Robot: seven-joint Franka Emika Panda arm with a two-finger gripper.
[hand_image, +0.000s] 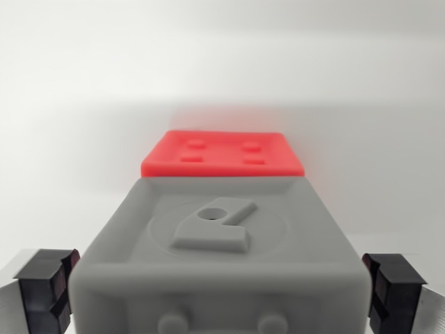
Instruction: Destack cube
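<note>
Grey cube (pixel 219 261) between the fingers, red cube (pixel 222 154) beyond it.
You see the gripper (pixel 221 289) spread apart, pads (pixel 45 287) flanking the grey cube without clear contact. Risk: closing off-centre could skew the grey cube, and lifting then drags or knocks the red cube.

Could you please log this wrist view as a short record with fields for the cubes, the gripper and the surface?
near cube: grey cube, raised emblem on its upper face
far cube: red cube, four studs on its face, beyond the grey one
gripper: gripper open, black fingertips flanking the grey cube, gaps both sides
surface: white surface
</note>
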